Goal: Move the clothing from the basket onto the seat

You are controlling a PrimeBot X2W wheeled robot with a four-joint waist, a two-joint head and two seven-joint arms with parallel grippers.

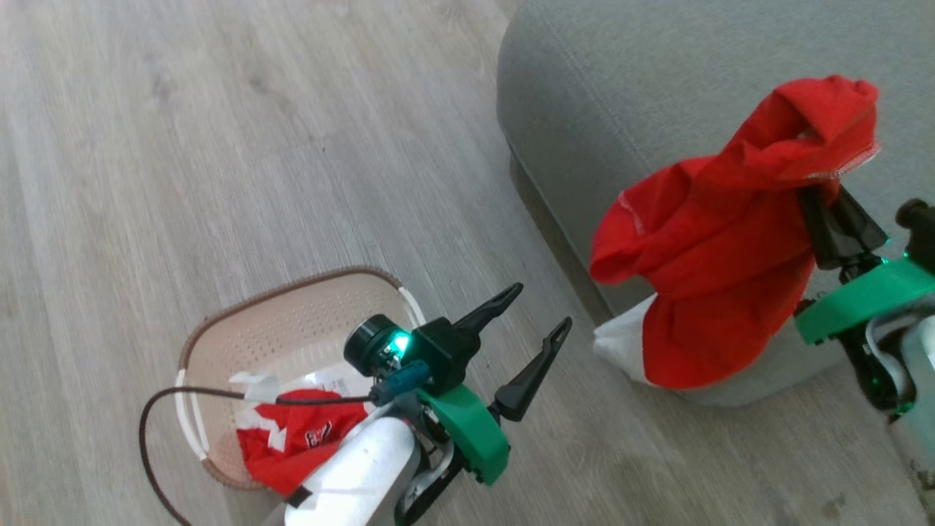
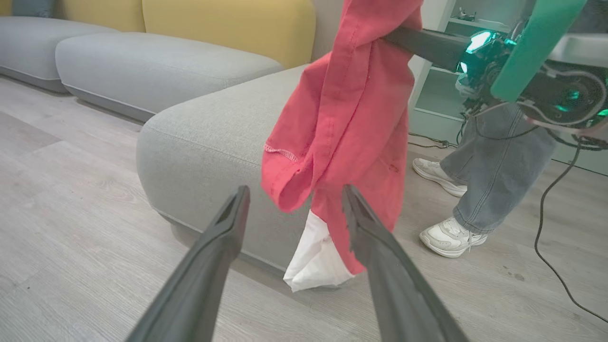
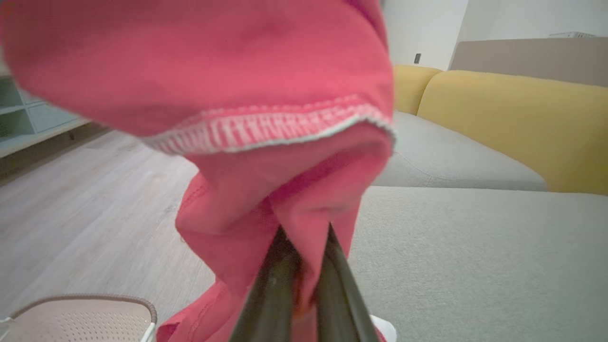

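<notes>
1. The red garment is hanging long axis down from my right gripper, whose jaws are pinching shut on a fold near its top. Its white end is dangling low beside the seat's rounded corner and is not lying on the cushion.
2. The seat is spreading out ahead of those fingers, so I am judging that the carry calls for reaching over its edge.
3. My left gripper is hovering with jaws wide and empty, just beside the basket. A second red garment is lying in there, nearer that arm.
</notes>
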